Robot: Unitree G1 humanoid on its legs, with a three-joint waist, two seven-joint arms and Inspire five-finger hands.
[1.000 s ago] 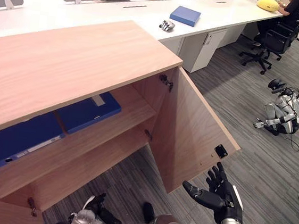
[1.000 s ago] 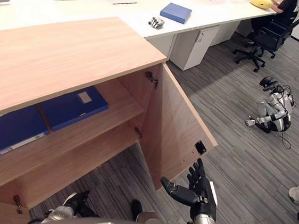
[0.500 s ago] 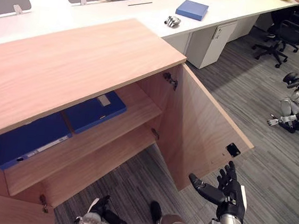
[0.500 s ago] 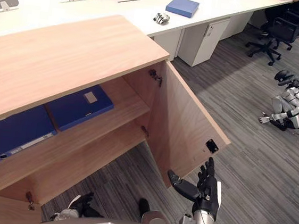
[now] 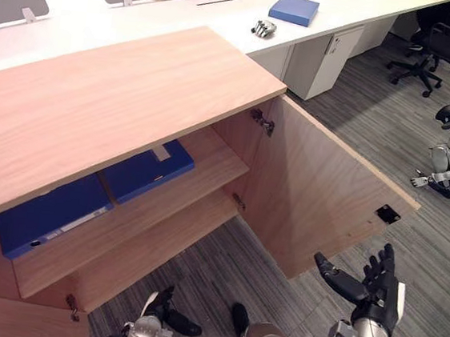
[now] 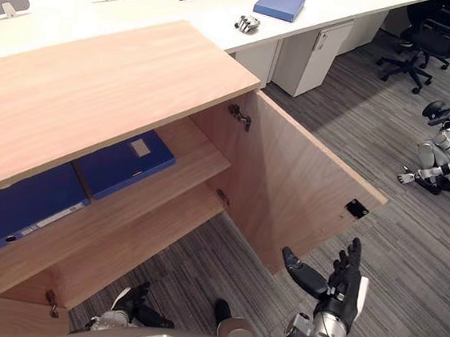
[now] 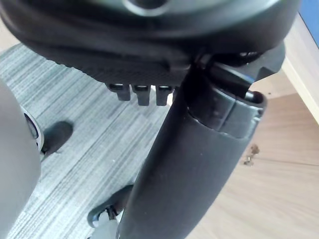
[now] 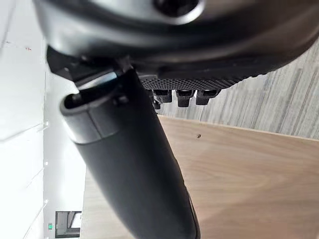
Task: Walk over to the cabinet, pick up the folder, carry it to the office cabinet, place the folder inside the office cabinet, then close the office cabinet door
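Right robot hand (image 5: 378,301) of mine is spread wide and empty, near the free edge of the open cabinet door (image 5: 320,186); my left robot hand (image 6: 132,301) hangs low, apparently relaxed. Two blue folders (image 5: 146,171) lie flat on the cabinet's upper shelf (image 5: 218,160).

Cab. = office cabinet (image 5: 119,101) & door (image 5: 320,186): light wood-grain, matt, smooth. Hinge (image 5: 260,121): bright metal. Folders (image 5: 144,174) on shelf: blue, smooth, plastic-looking. Floor (image 5: 198,266): grey ribbed carpet, rough. Far desk (image 5: 144,15): white, smooth.
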